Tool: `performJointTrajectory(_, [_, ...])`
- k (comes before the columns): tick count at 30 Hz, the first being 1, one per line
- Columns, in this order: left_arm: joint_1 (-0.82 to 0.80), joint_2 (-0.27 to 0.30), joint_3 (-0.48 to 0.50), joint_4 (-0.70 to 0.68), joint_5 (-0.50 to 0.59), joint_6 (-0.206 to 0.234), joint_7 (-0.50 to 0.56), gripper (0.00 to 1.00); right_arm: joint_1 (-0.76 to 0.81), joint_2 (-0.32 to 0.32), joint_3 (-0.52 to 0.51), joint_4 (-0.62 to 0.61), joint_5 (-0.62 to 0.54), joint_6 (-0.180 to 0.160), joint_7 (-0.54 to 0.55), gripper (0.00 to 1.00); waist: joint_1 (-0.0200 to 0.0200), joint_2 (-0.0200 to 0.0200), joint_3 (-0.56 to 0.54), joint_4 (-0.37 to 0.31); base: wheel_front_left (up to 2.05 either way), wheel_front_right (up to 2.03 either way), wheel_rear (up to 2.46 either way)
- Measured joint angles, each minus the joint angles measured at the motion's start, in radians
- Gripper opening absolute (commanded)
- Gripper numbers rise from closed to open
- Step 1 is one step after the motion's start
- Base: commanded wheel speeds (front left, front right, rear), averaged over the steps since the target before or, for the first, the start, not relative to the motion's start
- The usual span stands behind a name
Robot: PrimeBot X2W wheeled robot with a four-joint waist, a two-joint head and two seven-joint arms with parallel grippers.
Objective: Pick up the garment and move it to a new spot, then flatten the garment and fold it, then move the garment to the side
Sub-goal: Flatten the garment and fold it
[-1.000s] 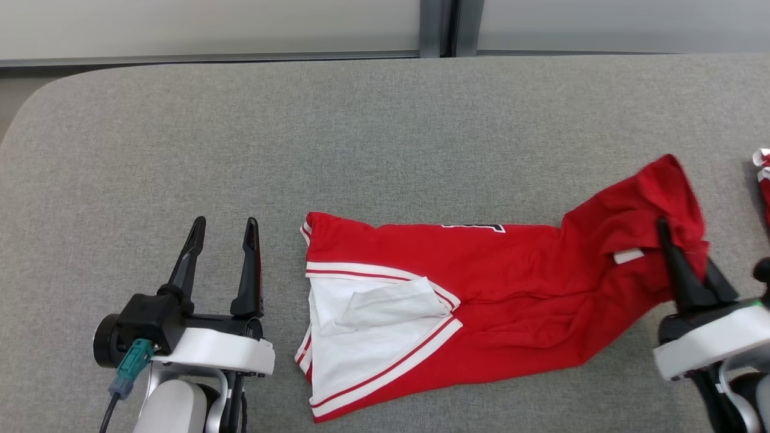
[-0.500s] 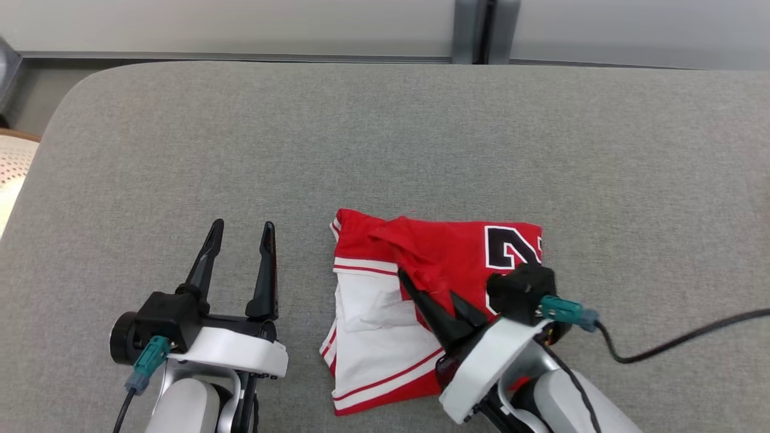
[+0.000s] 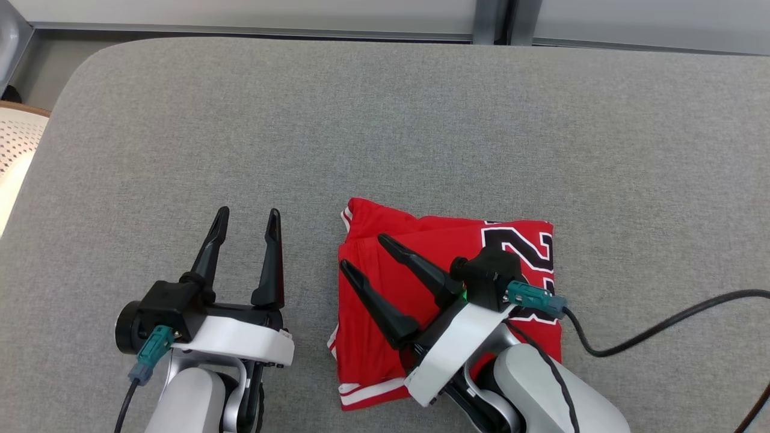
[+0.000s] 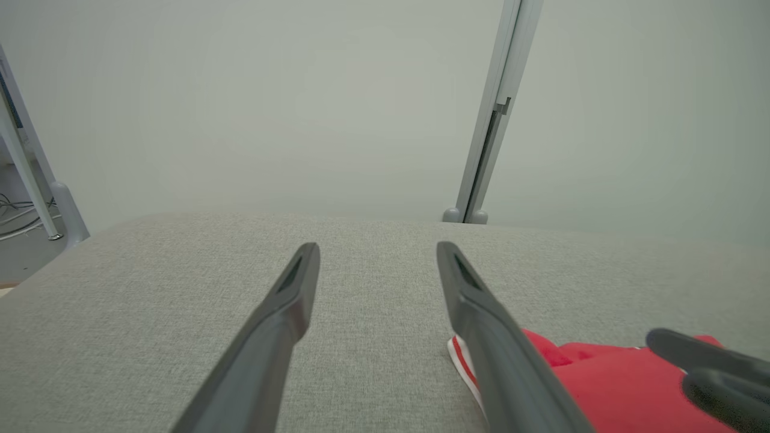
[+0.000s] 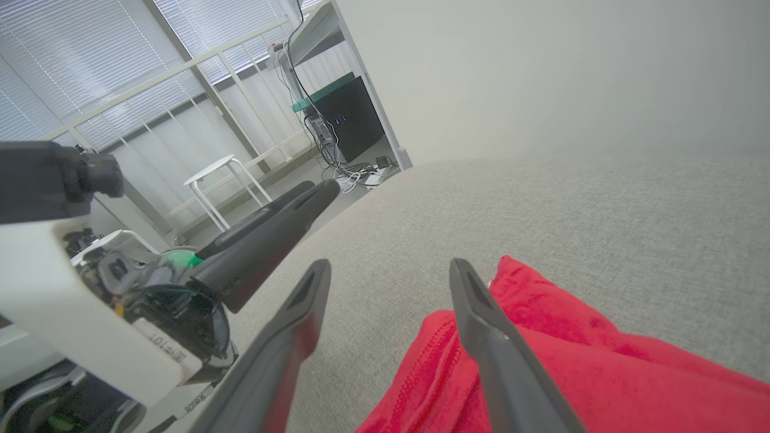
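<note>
The red garment [image 3: 445, 240] lies folded into a compact rectangle on the grey table [image 3: 385, 120], with a black-and-white number on its right part and white trim at its lower left corner. My right gripper [image 3: 362, 251] hovers over the garment's left half, fingers spread apart and nothing between them. In the right wrist view the right gripper [image 5: 390, 264] is open above the garment's [image 5: 571, 367] left edge. My left gripper [image 3: 248, 211] stands open just left of the garment, not touching it. In the left wrist view the left gripper [image 4: 378, 246] is open, with the garment [image 4: 601, 379] at lower right.
A black cable [image 3: 662, 328] trails from the right wrist across the table's right side. A pale perforated object [image 3: 15, 138] sits beyond the table's left edge. Grey wall panels line the far edge. A white stool [image 5: 216, 174] stands on the floor off the left.
The head camera has shifted. My right gripper carried the garment's right end over to the left, folding it onto itself, then opened and let go. The left gripper kept its place.
</note>
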State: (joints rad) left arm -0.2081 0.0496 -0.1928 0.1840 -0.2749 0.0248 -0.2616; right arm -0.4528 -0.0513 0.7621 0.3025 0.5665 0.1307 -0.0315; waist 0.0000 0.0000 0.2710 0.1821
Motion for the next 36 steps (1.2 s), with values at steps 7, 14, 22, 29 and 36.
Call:
performJointTrajectory(7, [-0.001, 0.000, 0.018, -0.009, 0.011, 0.002, 0.000, 1.00, -0.034, -0.041, -0.058, -0.119, 0.012, 0.000, -0.122, 1.00, 0.0000, 0.0000, -0.001, -0.022, 0.00, 0.00, 0.00])
performJointTrajectory(14, [0.001, 0.001, 0.045, -0.020, 0.038, 0.001, 0.000, 1.00, 0.046, -0.145, -0.338, -0.212, -0.047, 0.000, -0.173, 1.00, 0.0000, 0.0000, -0.012, -0.054, 0.00, 0.00, 0.00])
performJointTrajectory(22, [0.035, 0.018, 0.083, -0.016, 0.046, -0.010, 0.000, 1.00, 0.274, -0.201, -0.628, -0.253, -0.137, 0.000, -0.130, 1.00, 0.0000, 0.0000, -0.055, -0.093, 0.00, 0.00, 0.00])
performJointTrajectory(29, [0.097, 0.053, 0.109, 0.000, 0.032, -0.045, 0.000, 1.00, 0.444, -0.187, -0.722, -0.300, -0.203, 0.000, -0.063, 1.00, 0.0000, 0.0000, -0.126, -0.113, 0.00, 0.00, 0.00])
performJointTrajectory(36, [0.161, 0.085, 0.113, 0.019, 0.025, -0.059, 0.010, 1.00, 0.524, -0.167, -0.728, -0.327, -0.231, 0.000, -0.019, 1.00, 0.0000, 0.0000, -0.195, -0.121, 0.00, 0.00, 0.00])
